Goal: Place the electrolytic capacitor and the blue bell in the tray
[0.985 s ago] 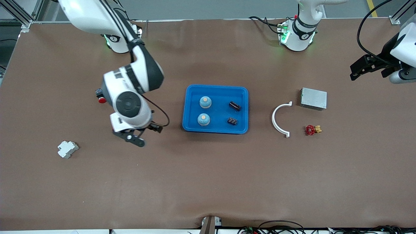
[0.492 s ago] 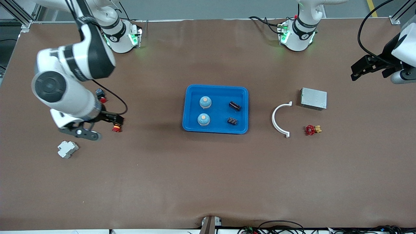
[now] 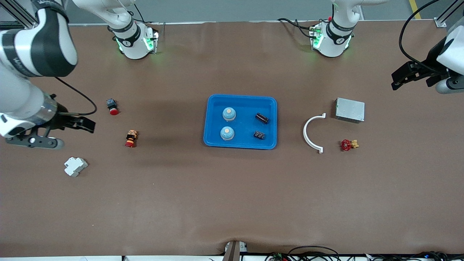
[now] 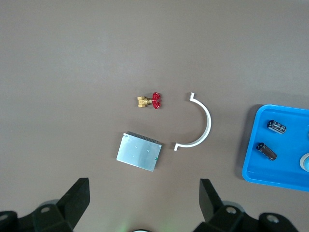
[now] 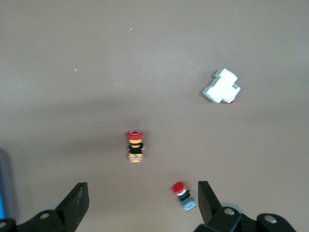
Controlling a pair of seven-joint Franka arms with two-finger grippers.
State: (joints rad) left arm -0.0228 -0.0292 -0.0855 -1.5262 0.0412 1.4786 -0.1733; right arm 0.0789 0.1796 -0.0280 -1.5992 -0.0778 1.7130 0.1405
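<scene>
Front view: a bright-blue tray (image 3: 240, 145) sits at the middle of the brown table (image 3: 217, 203). Inside it are two blue bells (image 3: 229, 114) (image 3: 227, 133), one nearer the camera than the other, and two black electrolytic capacitors (image 3: 262, 117) (image 3: 259, 135) on the side toward the left arm's end.

Toward that end, well apart from the tray, lie a white curved bracket (image 3: 311, 135), a grey metal box (image 3: 349, 110) and a small red-handled valve (image 3: 348, 145). The left gripper (image 3: 403, 78) hangs in the air over the table's end past the grey box, jaws wide apart and holding nothing.

Toward the right arm's end lie two red push buttons (image 3: 112, 106) (image 3: 130, 139) and a white plastic block (image 3: 75, 166). The right gripper (image 3: 58, 132) hangs over bare table just above the white block, jaws spread wide and empty.
</scene>
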